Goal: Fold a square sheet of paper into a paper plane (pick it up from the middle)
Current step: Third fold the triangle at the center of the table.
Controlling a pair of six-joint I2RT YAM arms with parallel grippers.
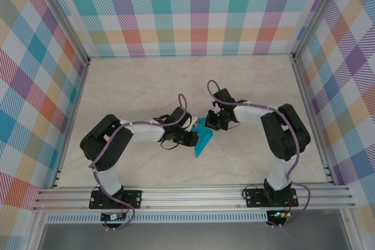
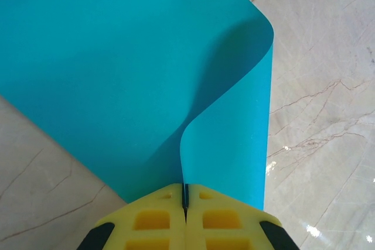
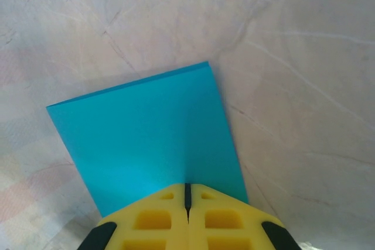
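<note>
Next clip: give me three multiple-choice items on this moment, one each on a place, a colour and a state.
1. Where is the paper?
A) between the left end effector and the right end effector
B) against the back wall
C) beside the left rail

2. What colour is the paper?
A) red
B) teal-blue
C) white

3. How do the end effectors stand?
A) both open
B) one open, one shut
C) both shut over the paper

Answers: A, the top view shows it between them; B, it is teal in all views; C, each wrist view shows fingers closed over the paper.
</note>
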